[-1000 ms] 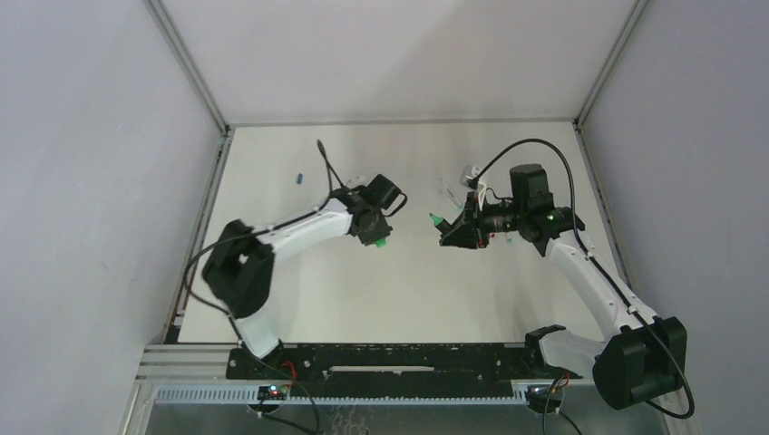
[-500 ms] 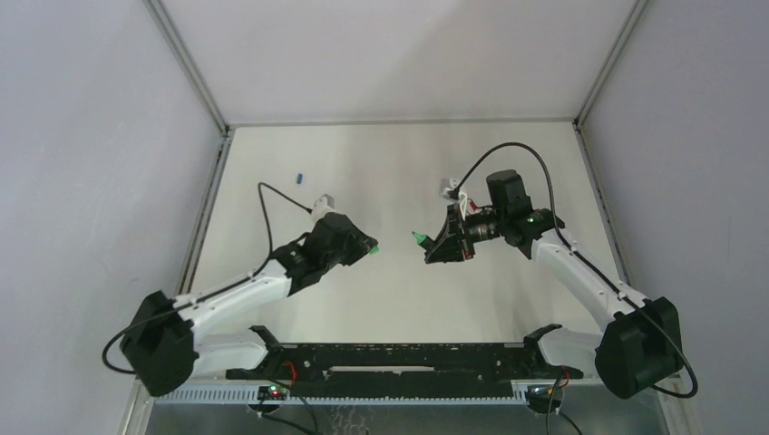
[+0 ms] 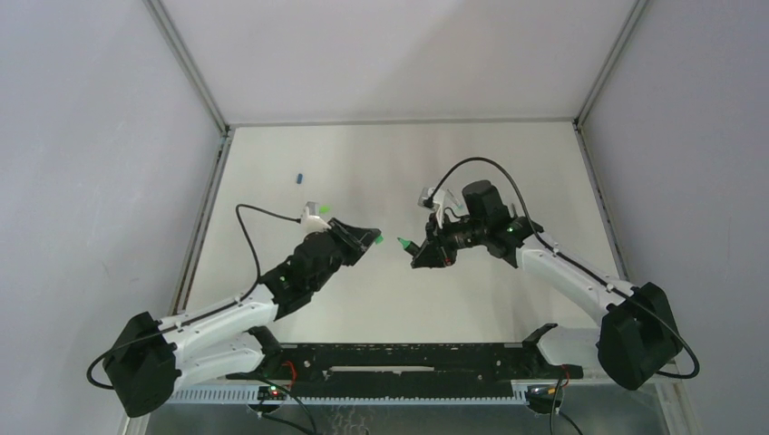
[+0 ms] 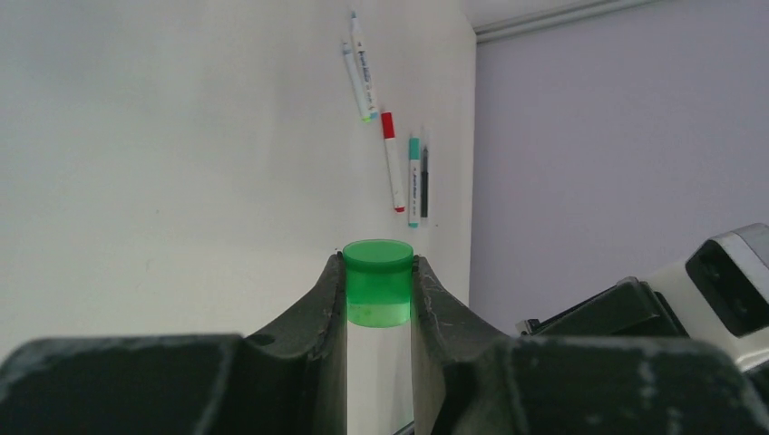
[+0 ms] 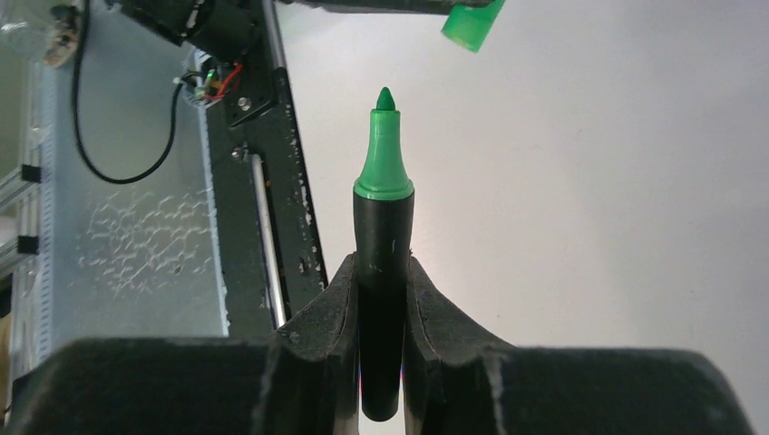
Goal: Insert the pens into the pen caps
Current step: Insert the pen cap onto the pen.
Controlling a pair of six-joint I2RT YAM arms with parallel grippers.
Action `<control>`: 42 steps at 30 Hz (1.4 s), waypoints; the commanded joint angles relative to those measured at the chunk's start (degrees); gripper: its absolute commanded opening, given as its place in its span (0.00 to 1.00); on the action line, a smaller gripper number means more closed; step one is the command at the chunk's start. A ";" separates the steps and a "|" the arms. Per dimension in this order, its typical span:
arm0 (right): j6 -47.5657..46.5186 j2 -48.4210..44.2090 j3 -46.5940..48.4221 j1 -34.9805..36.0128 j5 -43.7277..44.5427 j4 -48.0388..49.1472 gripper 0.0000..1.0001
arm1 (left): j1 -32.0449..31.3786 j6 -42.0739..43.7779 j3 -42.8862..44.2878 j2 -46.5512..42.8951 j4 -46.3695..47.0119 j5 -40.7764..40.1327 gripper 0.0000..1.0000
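The left gripper (image 4: 378, 263) is closed on a green cap (image 4: 377, 288), and the right gripper (image 5: 382, 267) is clamped around a black marker (image 5: 383, 227) whose green tip points toward that cap. In the overhead view the two sit mid-frame, near but apart. From the right wrist the cap shows at the upper right, off the marker's line, so a straight push would likely hit the rim and twist the cap from the fingers. Spare pens (image 4: 392, 163) lie upper middle in the left wrist view.

Green cap (image 4: 377, 282) between left gripper (image 4: 379, 299) fingers, pens (image 4: 392, 163) beyond
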 commanded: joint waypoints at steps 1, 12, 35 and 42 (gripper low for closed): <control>5.48 0.97 -0.11 2.94 9.22 5.15 0.00 | -2.21 -3.51 4.88 0.30 -4.73 -5.99 0.00; 10.14 3.99 -0.13 5.98 11.35 6.71 0.00 | -5.09 -5.22 9.04 2.17 -8.94 -11.73 0.00; 12.25 6.04 -0.11 7.01 12.13 7.75 0.00 | -6.01 -5.36 10.72 4.52 -7.60 -10.54 0.00; 13.42 6.36 -0.11 7.10 13.38 8.12 0.00 | -6.76 -5.73 10.79 5.22 -7.02 -10.58 0.00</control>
